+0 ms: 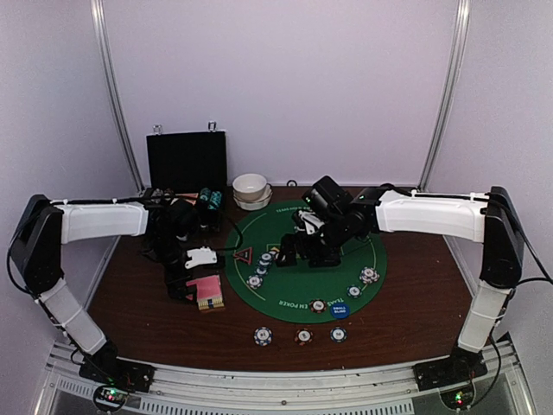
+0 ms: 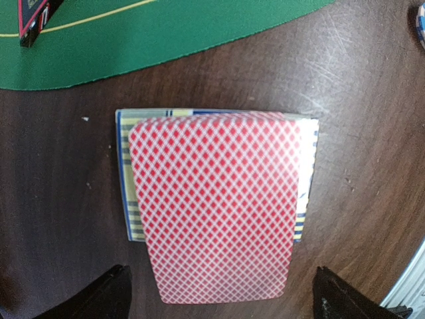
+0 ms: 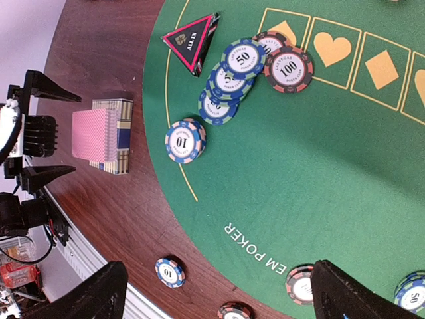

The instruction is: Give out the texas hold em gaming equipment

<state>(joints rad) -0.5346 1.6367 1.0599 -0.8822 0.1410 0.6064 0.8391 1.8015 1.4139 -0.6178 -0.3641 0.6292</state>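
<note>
Down on the left side of the bench (image 1: 130, 303), just off the green felt mat (image 1: 346, 264), sits the pink-backed card deck (image 2: 216, 212). Its top card lies skewed over something blue-and-yellow striped, and it's hard to say if that's a box or more cards. The left claw (image 2: 224, 296) hangs over the deck with its fingers spread wide and nothing gripped. Only the two dark tips poke into the bottom corners of its own wrist view.

The red triangle token (image 3: 192, 41) sits at the mat's edge near the deck, and the left wrist camera crops it to a sliver. Beside it is an overlapping row of striped chips (image 3: 229, 80), with a 100 chip (image 3: 289, 68) at one end and a 10 chip (image 3: 184, 140) just past the other.

The right claw (image 3: 219, 286) is wide open too, empty, over the mat. From the top view its arm blocks the mat's middle. Three more chips (image 1: 303, 335) lie on bare wood near the arm bases. The blue disc (image 1: 339, 309) sits at the mat's near edge, its lettering too small to read. The white bowls (image 1: 251, 188) are stacked at the back.
</note>
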